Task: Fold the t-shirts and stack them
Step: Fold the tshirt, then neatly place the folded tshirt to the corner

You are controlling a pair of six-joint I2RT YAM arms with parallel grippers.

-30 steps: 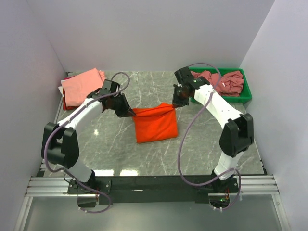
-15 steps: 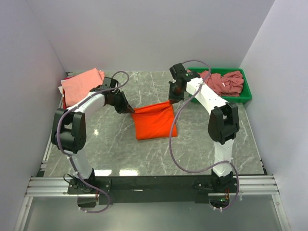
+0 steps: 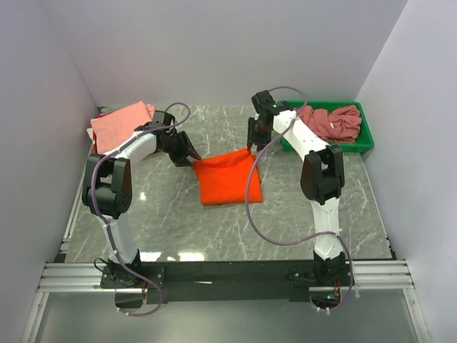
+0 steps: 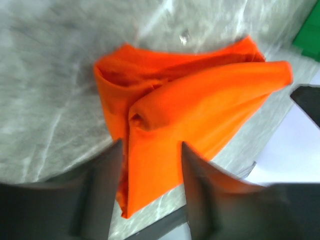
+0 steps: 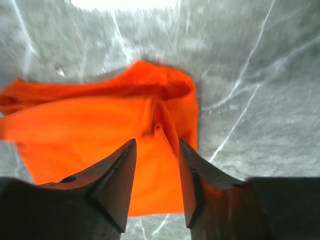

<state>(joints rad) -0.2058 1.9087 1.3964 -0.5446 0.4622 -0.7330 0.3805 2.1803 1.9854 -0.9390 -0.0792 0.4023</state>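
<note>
The bright orange t-shirt (image 3: 227, 179) lies folded in a rough square on the marble table, its far edge rumpled. My left gripper (image 3: 191, 156) stands open just off the shirt's far-left corner. In the left wrist view the orange t-shirt (image 4: 200, 105) spreads beyond the open gripper (image 4: 151, 147), nothing pinched. My right gripper (image 3: 251, 143) is open at the far-right corner; in the right wrist view the orange t-shirt (image 5: 90, 125) lies under the open gripper (image 5: 157, 142). A salmon-pink t-shirt (image 3: 118, 125) lies folded at the far left. Rose-mauve t-shirts (image 3: 332, 121) are heaped in the bin.
The green plastic bin (image 3: 364, 139) stands at the far right against the wall. White walls close the table on the left, back and right. A black rail (image 3: 228, 271) carries both arm bases at the near edge.
Both grippers went from shut on the orange t-shirt's far corners to open, letting it go. The shirt's raised far edge has dropped onto the table. Both arms drew slightly toward the back.
</note>
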